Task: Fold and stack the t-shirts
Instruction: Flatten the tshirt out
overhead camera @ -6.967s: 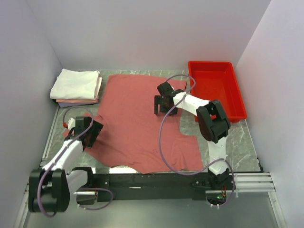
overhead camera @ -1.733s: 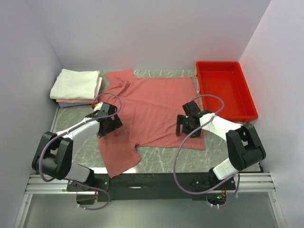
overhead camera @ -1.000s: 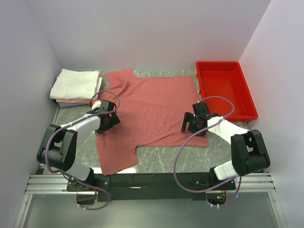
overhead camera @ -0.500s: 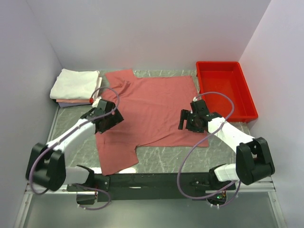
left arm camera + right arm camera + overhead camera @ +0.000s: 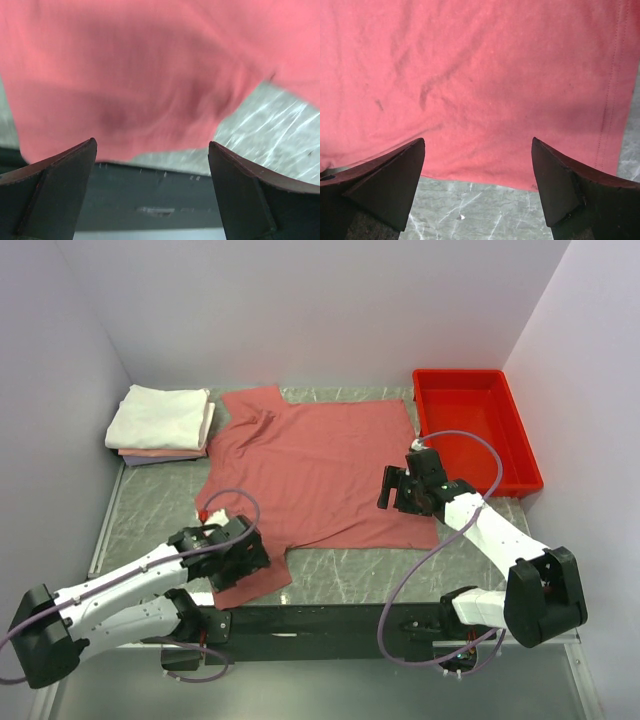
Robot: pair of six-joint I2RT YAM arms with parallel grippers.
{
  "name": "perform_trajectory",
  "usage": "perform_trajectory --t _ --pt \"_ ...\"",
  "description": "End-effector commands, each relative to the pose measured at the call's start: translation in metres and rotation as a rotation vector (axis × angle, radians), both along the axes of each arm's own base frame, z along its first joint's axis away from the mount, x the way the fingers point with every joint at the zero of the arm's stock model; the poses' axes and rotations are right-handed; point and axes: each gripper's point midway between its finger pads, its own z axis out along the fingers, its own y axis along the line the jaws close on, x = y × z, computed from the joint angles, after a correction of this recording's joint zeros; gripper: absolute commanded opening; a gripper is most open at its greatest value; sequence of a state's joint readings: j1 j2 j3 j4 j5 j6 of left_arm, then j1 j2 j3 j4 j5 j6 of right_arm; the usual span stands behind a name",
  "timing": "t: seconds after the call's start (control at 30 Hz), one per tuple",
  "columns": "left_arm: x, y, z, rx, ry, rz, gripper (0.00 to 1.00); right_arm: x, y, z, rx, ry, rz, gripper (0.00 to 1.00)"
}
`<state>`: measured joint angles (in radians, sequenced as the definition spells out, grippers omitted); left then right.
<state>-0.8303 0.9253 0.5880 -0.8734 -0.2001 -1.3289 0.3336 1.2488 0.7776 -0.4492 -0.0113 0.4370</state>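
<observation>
Several folded t-shirts [image 5: 160,420] sit stacked in the upper left of the top view, white on top with pale pink edges under it. They lie on the marble tabletop [image 5: 150,502], just beside one sleeve of the spread shirt.

Lower left, the left arm lies low along the near edge. The left tool [image 5: 245,558] is over the near-left flap of the salmon-red t-shirt [image 5: 315,465] and hides part of it. In the left wrist view its fingers [image 5: 55,192] are spread wide with nothing between them. Beyond the tips are the flap's rumpled hem, a black rail [image 5: 150,207] below it and bare marble to the right. Whether the tips touch the cloth cannot be told.

The salmon-red t-shirt fills the middle of the tabletop. It is mostly flat, with wrinkles near the collar at upper left, and its flap reaches down to the near edge.

Right of centre, the right tool [image 5: 395,492] is over the shirt's lower right part. Its fingers [image 5: 385,187] are likewise spread and pinch nothing. The right wrist view shows the hem, a side seam at the right and marble below.

A purple cable [image 5: 490,455] arcs from the right arm over part of the tray.

At the upper right stands the red tray [image 5: 530,465]. Its far-left corner is just beside the shirt's far right corner.
</observation>
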Motion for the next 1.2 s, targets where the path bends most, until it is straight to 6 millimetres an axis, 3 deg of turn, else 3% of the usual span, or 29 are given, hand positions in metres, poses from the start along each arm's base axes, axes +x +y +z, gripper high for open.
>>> perform_trajectory --t 0.0,0.13,0.37,0.57,0.87,1.0,1.17 --pt "-0.033 0.006 -0.014 0.022 0.129 0.109 0.99 0.004 -0.005 0.001 -0.021 -0.027 -0.018 0.93" --pt "-0.045 0.005 -0.026 0.062 0.189 0.114 0.91 0.002 -0.007 0.0 -0.03 -0.023 -0.021 0.93" --pt "-0.048 0.008 -0.035 0.097 0.21 0.175 0.63 0.001 -0.006 -0.004 -0.032 -0.009 -0.015 0.93" --pt "-0.06 0.016 -0.041 0.097 0.251 0.202 0.52 0.001 -0.007 -0.005 -0.039 -0.008 -0.019 0.93" --pt "-0.06 0.015 -0.056 0.094 0.254 0.198 0.42 0.0 -0.011 -0.003 -0.043 -0.021 -0.04 0.93" --pt "-0.063 0.024 -0.061 0.147 0.267 0.214 0.23 -0.008 -0.019 -0.002 -0.042 -0.041 -0.1 0.93" --pt "-0.056 0.023 -0.055 0.143 0.226 0.202 0.01 -0.034 -0.035 -0.012 -0.012 -0.017 -0.242 0.93"
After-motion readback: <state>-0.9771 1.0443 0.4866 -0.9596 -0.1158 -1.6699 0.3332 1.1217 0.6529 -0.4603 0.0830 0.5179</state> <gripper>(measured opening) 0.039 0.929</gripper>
